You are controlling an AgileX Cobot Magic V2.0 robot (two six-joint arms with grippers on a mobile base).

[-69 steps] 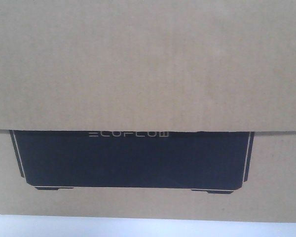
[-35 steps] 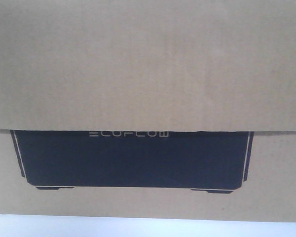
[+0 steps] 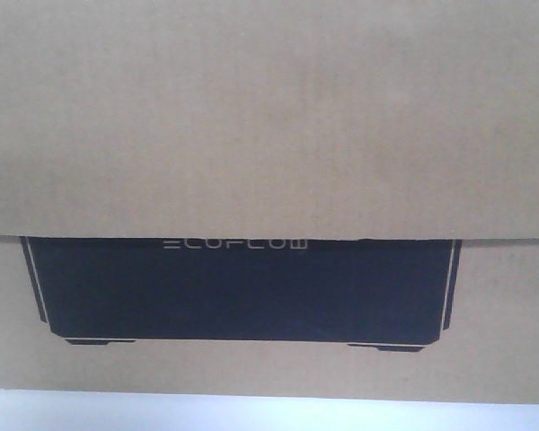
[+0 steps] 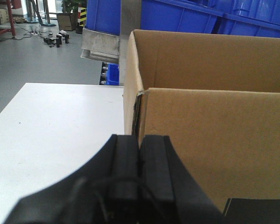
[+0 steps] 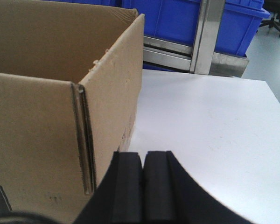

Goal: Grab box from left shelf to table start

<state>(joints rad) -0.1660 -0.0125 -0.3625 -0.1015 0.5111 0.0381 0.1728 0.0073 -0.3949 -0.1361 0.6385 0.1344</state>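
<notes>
The box [image 3: 269,117], brown corrugated cardboard with a black rectangle and ECOFLOW lettering, fills the front view. It stands open-topped on the white table [image 3: 269,415]. In the left wrist view my left gripper [image 4: 140,138] is shut, empty, just before the left front corner of the box [image 4: 214,135]. Its tips point at the corner seam. In the right wrist view my right gripper [image 5: 143,155] is shut with nothing in it, close beside the right front corner of the box [image 5: 32,116]. The shelf shows as a silvery metal rail [image 4: 100,44] behind the table.
Blue plastic bins [image 4: 200,18] sit on the metal rack behind the box, with an upright post [image 5: 205,32] and a rail [image 5: 168,51]. Bare table surface [image 4: 56,130] lies left of the box and more table surface [image 5: 210,121] right of it. Grey floor [image 4: 32,60] lies beyond.
</notes>
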